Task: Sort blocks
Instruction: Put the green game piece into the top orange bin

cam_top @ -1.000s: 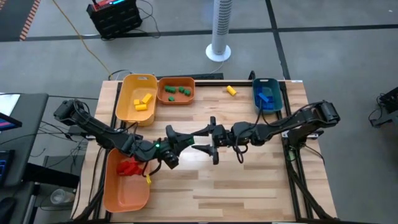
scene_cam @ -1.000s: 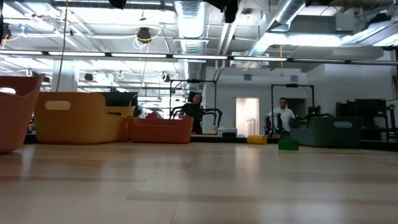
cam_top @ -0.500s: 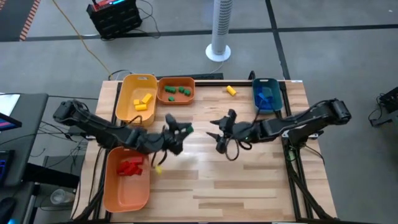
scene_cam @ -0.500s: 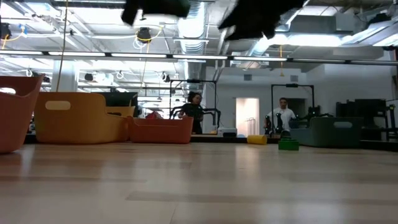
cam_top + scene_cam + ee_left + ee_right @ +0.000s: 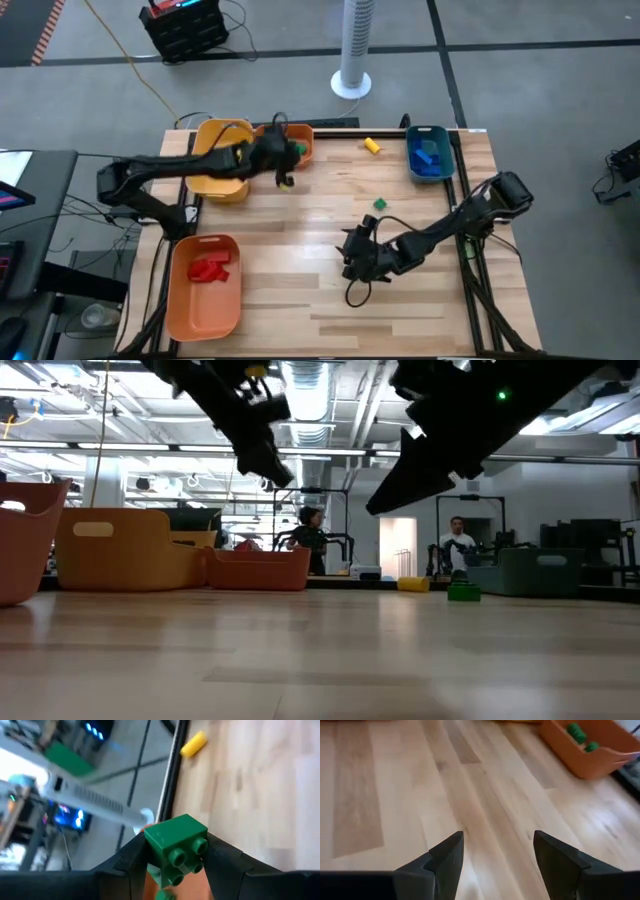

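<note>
Between the left gripper's (image 5: pixel 175 865) fingers, a green block (image 5: pixel 177 847) points studs outward.

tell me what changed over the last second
The left tool, shut on a green block, swung from mid-table up to the orange bin holding green blocks. The right tool, open and empty, drew back toward the near side. The loose green block, yellow block and bins stayed put.

Dark jointed arms, black cables looping off; green indicator light; blunt black wedge-shaped jaws.
</note>
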Robot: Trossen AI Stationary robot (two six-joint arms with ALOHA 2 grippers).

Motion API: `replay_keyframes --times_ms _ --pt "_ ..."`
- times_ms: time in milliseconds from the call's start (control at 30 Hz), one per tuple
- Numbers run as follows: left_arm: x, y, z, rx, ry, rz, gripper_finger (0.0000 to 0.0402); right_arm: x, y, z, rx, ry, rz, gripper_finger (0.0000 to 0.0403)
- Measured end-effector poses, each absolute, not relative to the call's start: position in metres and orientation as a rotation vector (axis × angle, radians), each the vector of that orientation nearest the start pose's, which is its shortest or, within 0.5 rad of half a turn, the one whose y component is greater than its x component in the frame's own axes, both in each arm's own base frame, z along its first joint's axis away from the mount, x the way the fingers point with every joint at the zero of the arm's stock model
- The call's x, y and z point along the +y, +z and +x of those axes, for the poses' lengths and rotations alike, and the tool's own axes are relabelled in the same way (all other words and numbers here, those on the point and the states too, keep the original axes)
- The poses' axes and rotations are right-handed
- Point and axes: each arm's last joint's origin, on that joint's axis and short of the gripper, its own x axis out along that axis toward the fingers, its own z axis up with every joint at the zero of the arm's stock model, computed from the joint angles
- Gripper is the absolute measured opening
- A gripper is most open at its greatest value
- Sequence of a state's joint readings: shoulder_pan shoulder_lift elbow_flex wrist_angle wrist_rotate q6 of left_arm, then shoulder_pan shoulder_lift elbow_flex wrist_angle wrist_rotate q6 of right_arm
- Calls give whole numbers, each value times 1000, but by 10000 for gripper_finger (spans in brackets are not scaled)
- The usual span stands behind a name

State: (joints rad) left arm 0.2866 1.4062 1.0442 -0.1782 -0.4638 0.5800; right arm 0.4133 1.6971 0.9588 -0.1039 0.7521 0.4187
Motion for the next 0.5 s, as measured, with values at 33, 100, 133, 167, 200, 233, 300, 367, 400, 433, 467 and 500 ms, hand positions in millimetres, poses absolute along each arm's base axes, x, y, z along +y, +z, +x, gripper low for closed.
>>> replay_keyframes --times_ms 33,100,133,167,200,233,300,367,400,433,467,500 --pt "110 285 292 779 556 573 155 117 177 314 615 -469 -81 248" --pt "130 281 295 871 559 550 155 119 176 312 614 -488 -105 248" --pt "139 277 297 923 559 536 155 119 175 311 621 -495 -118 248" --pt "149 272 301 969 564 518 155 119 176 309 627 -494 -124 248" --pt "157 268 304 1011 568 500 155 119 177 308 631 -494 -128 248" --pt "166 264 307 1053 570 483 155 118 180 307 631 -496 -128 248" --pt "182 257 316 1124 576 449 155 118 185 305 621 -494 -123 248" --pt "196 247 324 1185 584 413 155 120 189 302 617 -487 -124 248" --pt "203 243 327 1210 589 394 155 121 191 300 613 -481 -123 248" --pt "208 240 330 1231 595 379 155 123 192 299 611 -473 -125 248" --pt "214 237 333 1243 603 365 155 126 193 298 608 -467 -126 248" --pt "218 234 335 1258 609 353 155 128 194 296 601 -465 -129 248"
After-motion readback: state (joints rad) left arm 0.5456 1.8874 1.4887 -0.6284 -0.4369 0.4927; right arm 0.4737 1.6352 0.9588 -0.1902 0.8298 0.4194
